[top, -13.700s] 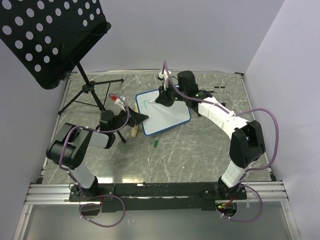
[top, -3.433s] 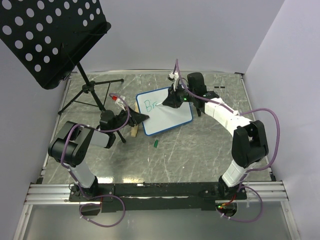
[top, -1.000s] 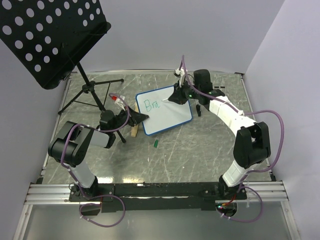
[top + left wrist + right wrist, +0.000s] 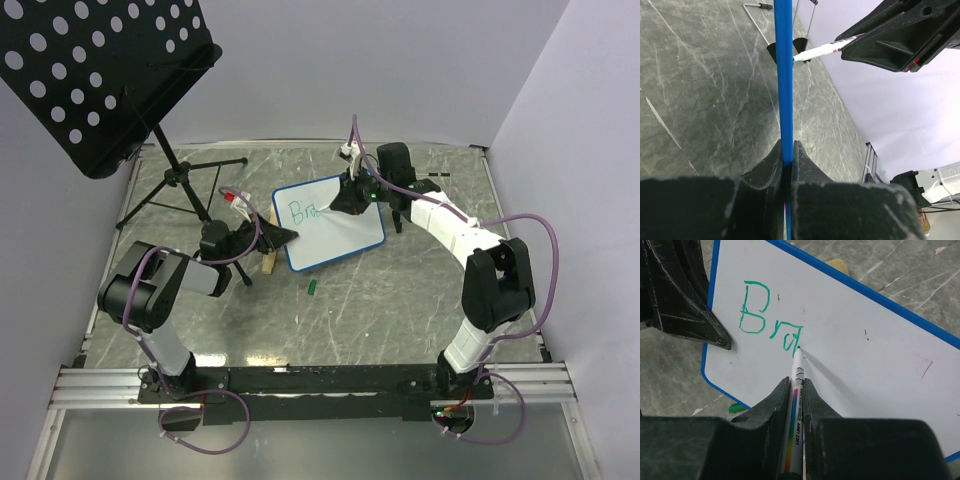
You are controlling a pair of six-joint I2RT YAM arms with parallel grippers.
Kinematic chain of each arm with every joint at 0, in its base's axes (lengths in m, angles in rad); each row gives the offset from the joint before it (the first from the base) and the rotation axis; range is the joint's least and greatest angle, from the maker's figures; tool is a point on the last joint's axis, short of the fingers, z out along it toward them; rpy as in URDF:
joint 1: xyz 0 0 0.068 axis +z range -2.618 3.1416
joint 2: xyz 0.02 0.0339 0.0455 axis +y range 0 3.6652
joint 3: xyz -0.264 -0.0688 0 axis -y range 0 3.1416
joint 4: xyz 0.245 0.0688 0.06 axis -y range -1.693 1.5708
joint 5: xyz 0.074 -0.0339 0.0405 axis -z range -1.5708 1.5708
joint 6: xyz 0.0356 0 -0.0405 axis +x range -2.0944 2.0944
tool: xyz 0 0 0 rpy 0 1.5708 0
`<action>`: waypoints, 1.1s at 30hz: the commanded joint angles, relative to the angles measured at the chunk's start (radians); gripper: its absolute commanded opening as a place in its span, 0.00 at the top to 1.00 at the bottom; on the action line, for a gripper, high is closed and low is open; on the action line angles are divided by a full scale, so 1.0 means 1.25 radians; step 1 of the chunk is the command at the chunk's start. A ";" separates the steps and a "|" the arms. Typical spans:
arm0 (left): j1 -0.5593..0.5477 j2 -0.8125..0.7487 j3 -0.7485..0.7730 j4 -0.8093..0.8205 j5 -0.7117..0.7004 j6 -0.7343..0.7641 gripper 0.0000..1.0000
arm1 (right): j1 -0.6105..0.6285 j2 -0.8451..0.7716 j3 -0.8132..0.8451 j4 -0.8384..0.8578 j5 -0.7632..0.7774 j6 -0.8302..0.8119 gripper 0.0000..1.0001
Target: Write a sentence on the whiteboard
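Whiteboard (image 4: 880, 370) bears only the first letters of the sentence (image 4: 767, 315), just ahead of the right tool (image 4: 796, 386), which is clamped on the marker (image 4: 798, 365). The left tool (image 4: 787, 152) grips the board's rim. Most remains unwritten.

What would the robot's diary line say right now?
left gripper: shut on whiteboard edge | right gripper: shut on marker, tip on whiteboard | sentence: first green letters only

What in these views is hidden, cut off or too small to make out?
- Top view: green letters too small to read.
- Left wrist view: whiteboard seen edge-on, blue rim only; its face unseen.
- Right wrist view: frame cuts off the board's right side; left hand covers part of its left edge.
- Top view: small green item near the board too small to identify.
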 commanded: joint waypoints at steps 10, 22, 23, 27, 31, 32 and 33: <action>-0.002 -0.021 0.015 0.160 0.016 -0.006 0.99 | -0.009 -0.026 0.034 0.040 0.001 0.004 1.00; -0.002 -0.018 0.015 0.168 0.017 -0.011 0.99 | -0.015 -0.010 0.037 0.037 0.009 0.004 1.00; -0.002 -0.017 0.015 0.168 0.017 -0.011 0.99 | -0.017 -0.006 0.042 0.031 0.012 0.004 1.00; -0.002 -0.017 0.015 0.173 0.018 -0.013 0.99 | -0.015 0.004 0.043 0.016 0.011 -0.005 1.00; -0.002 -0.018 0.016 0.171 0.016 -0.011 0.99 | -0.015 0.001 0.033 0.008 0.010 -0.016 1.00; -0.002 -0.018 0.015 0.169 0.014 -0.010 0.99 | -0.017 -0.002 0.030 0.005 0.010 -0.020 1.00; -0.002 -0.018 0.015 0.169 0.014 -0.010 0.99 | -0.015 -0.004 0.028 0.003 0.010 -0.023 1.00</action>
